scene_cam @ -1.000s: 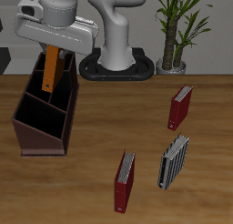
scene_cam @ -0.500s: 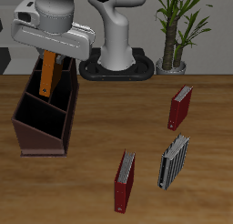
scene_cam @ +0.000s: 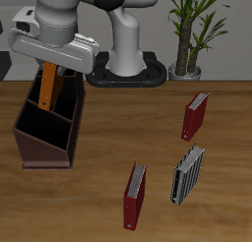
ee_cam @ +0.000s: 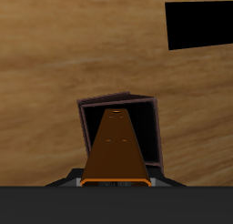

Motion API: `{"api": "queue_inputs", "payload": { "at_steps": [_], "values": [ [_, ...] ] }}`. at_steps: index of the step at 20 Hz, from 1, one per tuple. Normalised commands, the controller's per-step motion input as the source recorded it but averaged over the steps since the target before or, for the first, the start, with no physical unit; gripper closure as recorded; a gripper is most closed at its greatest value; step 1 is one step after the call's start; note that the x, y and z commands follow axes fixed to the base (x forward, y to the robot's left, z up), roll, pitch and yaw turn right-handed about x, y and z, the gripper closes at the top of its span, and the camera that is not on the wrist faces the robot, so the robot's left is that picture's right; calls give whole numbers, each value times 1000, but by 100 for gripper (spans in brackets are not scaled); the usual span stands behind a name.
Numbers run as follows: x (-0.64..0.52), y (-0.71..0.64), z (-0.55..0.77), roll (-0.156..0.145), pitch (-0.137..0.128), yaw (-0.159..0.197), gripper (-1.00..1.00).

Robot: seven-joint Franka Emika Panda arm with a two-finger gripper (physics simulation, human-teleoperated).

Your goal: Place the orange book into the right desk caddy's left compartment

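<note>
The right desk caddy (scene_cam: pixel 47 128) is seen on the table (scene_cam: pixel 98 207) toward its back edge, at the far end from the plant (scene_cam: pixel 192 30). The orange book (scene_cam: pixel 47 86) is held upright above it, its lower end still above the compartments. The end effector (scene_cam: pixel 54 64) is pinched on the book's top end. In the wrist view, the orange book (ee_cam: pixel 115 150) is seen pointing down into the caddy (ee_cam: pixel 155 127). Farther along, nearer the front edge, a dark red book (scene_cam: pixel 134 197) and a black-and-grey book (scene_cam: pixel 187 175) are found side by side, apart. Another dark red book (scene_cam: pixel 195 115) is placed farther back.
</note>
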Motion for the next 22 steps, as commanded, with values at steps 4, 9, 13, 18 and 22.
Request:
{"api": "queue_inputs", "payload": {
  "at_steps": [4, 9, 13, 18, 22],
  "values": [
    [121, -63, -256, -14, 25, 6, 100],
    [31, -45, -210, -3, 15, -13, 100],
    [16, -31, -191, 0, 19, -20, 100],
    [-22, -44, -225, -9, 8, -6, 100],
    [-27, -24, -118, -8, 0, -6, 100]
  ]
}}
